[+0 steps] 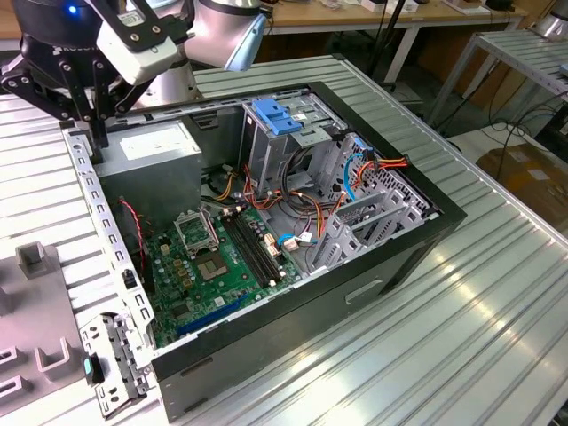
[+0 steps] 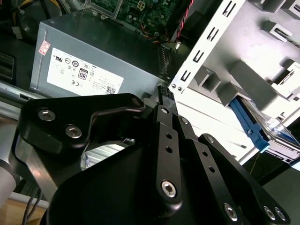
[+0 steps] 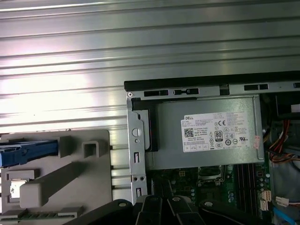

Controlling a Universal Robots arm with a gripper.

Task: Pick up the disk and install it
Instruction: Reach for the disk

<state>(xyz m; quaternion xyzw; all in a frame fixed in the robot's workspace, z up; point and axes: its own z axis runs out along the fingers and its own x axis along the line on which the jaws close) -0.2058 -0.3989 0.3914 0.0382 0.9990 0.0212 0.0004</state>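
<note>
The disk (image 2: pixel 265 129) lies in a grey holder (image 2: pixel 243 79) on the table outside the computer case; its blue rail and part of its silver body show. In the first wrist view the blue rail of the disk (image 3: pixel 28 152) shows at the edge of that holder (image 3: pixel 70 178). My gripper (image 1: pixel 96 133) hangs over the case's corner beside the grey power-supply box (image 1: pixel 151 146), apart from the disk. Both wrist views show the gripper (image 2: pixel 165 108) (image 3: pixel 161 200) shut, with nothing between its fingers.
The open computer case (image 1: pixel 390 257) lies on a ribbed metal table (image 1: pixel 461 337). Inside are a green motherboard (image 1: pixel 217 257), loose cables (image 1: pixel 293 209) and a metal drive cage with a blue handle (image 1: pixel 280 120). A white case edge (image 2: pixel 206 42) runs between the power supply and the holder.
</note>
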